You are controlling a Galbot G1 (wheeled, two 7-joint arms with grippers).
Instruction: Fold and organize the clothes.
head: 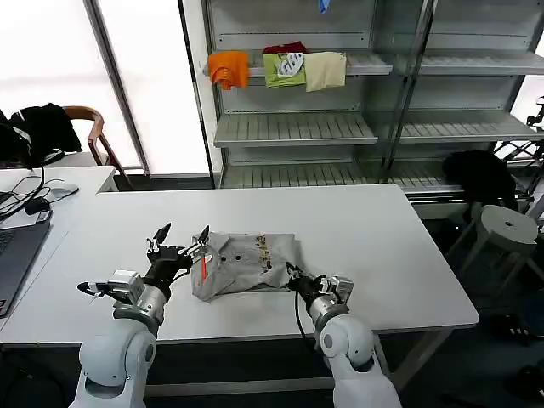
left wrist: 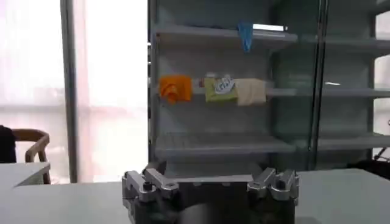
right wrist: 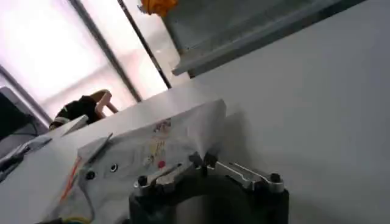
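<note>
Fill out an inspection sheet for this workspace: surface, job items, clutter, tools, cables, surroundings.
Surface: white table, bare around the garment.
Job items: one folded grey shirt, buttons and orange neck strip showing.
Clutter: laptop on the side desk.
Tools: left tool open at the shirt's collar end; right tool shut at its opposite edge.
Cables: black cables on the side desk.
Surroundings: shelving with orange, green and cream garments; chair; stool.

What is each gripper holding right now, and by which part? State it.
Left gripper is open beside the folded grey shirt, holding nothing. Right gripper touches the shirt's near right edge; whether it grips cannot be told.
</note>
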